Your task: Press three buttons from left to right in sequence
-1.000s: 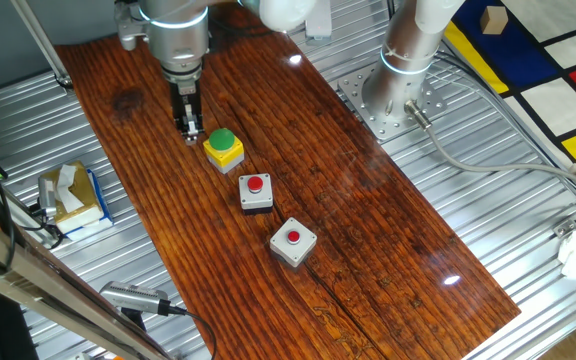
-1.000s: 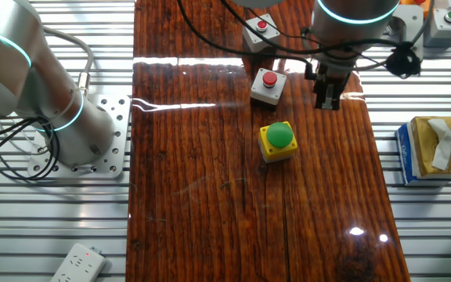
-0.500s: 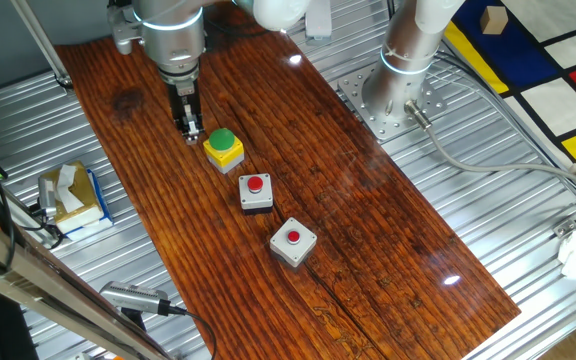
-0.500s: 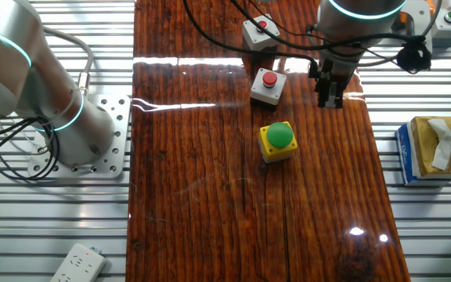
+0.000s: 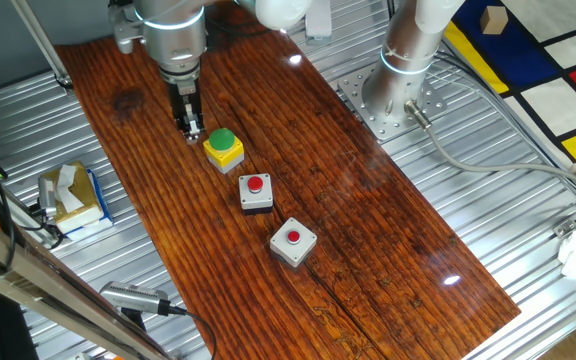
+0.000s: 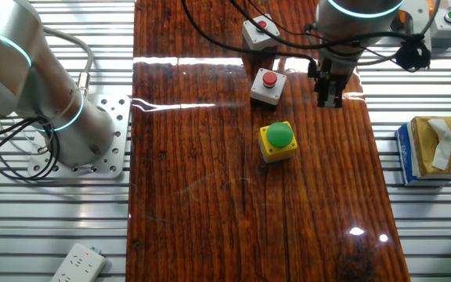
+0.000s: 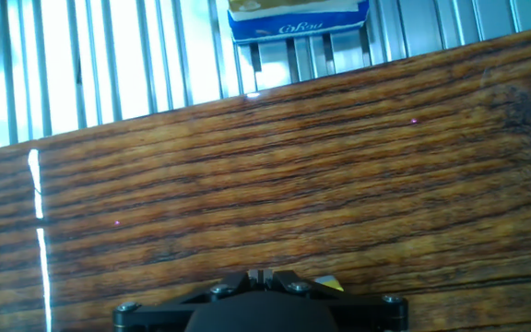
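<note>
In one fixed view the grey box with red button [image 5: 293, 241] sits nearest, toward the wooden board's [image 5: 368, 230] near end. Beyond it stands another grey box with red button [image 5: 256, 190], then the yellow box with green button [image 5: 223, 147], the three in a diagonal row along the board's middle, seemingly lined up for presses in turn. Farthest, the gripper [image 5: 188, 126] hangs just beside the yellow box, probably staged for it. Its fingertips touch in the hand view: closed, gripping nothing.
</note>
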`<state>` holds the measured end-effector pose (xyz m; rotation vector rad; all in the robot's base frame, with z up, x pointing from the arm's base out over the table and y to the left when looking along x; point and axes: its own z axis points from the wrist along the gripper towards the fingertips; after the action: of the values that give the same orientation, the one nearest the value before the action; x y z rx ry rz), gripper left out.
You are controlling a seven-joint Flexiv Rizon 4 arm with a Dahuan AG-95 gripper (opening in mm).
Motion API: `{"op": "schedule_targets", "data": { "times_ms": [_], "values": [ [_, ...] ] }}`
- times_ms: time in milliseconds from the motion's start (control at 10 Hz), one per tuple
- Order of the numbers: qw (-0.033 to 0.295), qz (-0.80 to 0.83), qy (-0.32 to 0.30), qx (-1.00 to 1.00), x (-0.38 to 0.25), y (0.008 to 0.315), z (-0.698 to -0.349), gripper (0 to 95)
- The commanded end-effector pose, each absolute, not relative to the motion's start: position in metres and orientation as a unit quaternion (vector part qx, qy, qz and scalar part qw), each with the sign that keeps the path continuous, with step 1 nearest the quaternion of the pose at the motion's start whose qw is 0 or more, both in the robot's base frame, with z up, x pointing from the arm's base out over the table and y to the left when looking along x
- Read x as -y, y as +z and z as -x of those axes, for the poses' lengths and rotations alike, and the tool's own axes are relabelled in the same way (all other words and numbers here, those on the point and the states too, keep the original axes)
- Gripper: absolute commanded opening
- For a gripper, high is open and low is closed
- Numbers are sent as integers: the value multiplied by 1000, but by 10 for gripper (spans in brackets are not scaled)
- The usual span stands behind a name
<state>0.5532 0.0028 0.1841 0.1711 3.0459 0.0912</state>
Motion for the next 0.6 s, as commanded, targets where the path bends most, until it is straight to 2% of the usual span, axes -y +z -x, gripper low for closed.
{"op": "schedule_targets", "data": {
  "times_ms": [100,600],
  "values": [
    [46,-43,30,-998,-3,184,-553,0],
    [50,-56,27,-997,-4,187,-551,0]
  ]
}}
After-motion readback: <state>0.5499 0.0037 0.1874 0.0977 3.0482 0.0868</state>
